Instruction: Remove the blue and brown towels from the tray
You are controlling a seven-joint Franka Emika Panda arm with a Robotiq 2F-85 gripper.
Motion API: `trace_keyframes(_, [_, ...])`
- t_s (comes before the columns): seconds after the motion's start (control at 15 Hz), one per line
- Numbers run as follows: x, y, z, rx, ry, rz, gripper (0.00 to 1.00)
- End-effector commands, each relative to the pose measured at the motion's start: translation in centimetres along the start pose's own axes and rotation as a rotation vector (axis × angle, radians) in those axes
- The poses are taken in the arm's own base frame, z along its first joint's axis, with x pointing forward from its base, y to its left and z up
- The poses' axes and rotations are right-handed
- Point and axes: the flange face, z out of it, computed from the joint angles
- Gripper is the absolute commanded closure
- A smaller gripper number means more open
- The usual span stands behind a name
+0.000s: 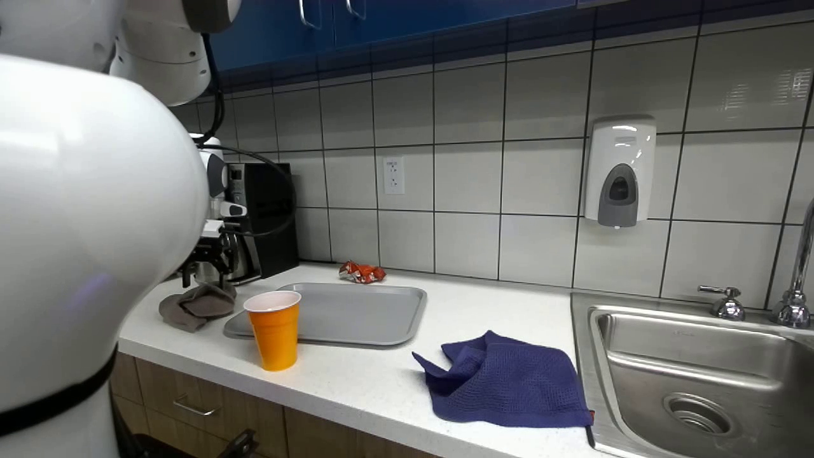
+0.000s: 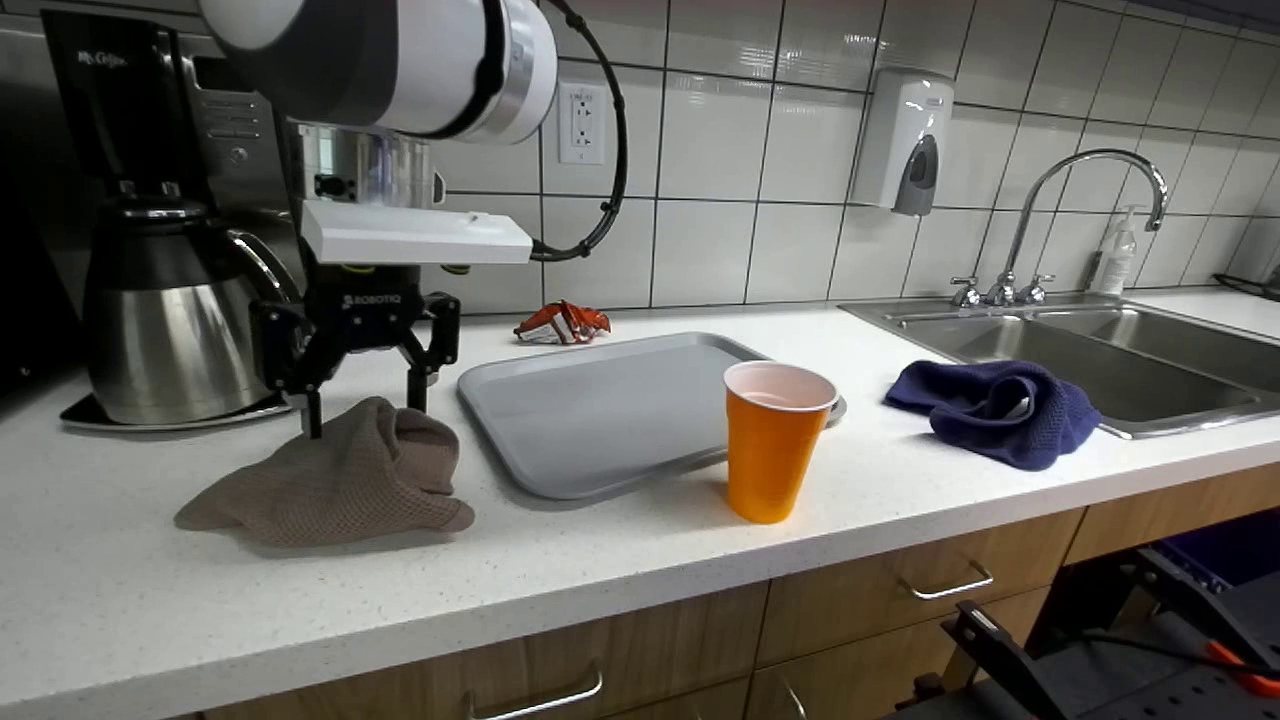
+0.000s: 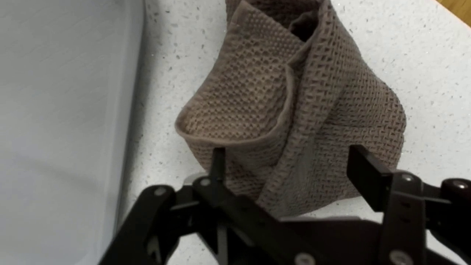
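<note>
The brown towel (image 2: pixel 330 490) lies crumpled on the white counter, off the grey tray (image 2: pixel 620 410), beside its end near the coffee maker. It also shows in the wrist view (image 3: pixel 331 99), with a strip of counter between it and the tray (image 3: pixel 66 110). The blue towel (image 1: pixel 509 381) lies bunched on the counter between tray and sink, also in an exterior view (image 2: pixel 1010 410). My gripper (image 2: pixel 366 415) points down at the brown towel with its fingers apart. In the wrist view the gripper (image 3: pixel 285 151) has towel cloth below the gap; I cannot tell whether the fingertips touch it.
An orange cup (image 2: pixel 775 450) stands at the tray's front edge. A crumpled red wrapper (image 2: pixel 563 323) lies behind the tray by the tiled wall. A steel coffee pot (image 2: pixel 180 330) stands close behind the gripper. A metal sink (image 1: pixel 588 356) lies beyond the blue towel.
</note>
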Motion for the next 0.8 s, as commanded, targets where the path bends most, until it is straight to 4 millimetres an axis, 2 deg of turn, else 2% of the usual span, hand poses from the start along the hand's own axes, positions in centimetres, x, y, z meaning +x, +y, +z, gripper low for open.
trace_keyframes(0.0, [-0.2, 0.6, -1.9, -0.026, 0.011, 0.005, 0.0])
trace_keyframes(0.4, [-1.0, 2.8, -3.5, -0.043, 0.041, 0.025, 0.0])
trace_keyframes(0.73, [-3.0, 5.7, -4.6, -0.063, 0.056, 0.056, 0.0])
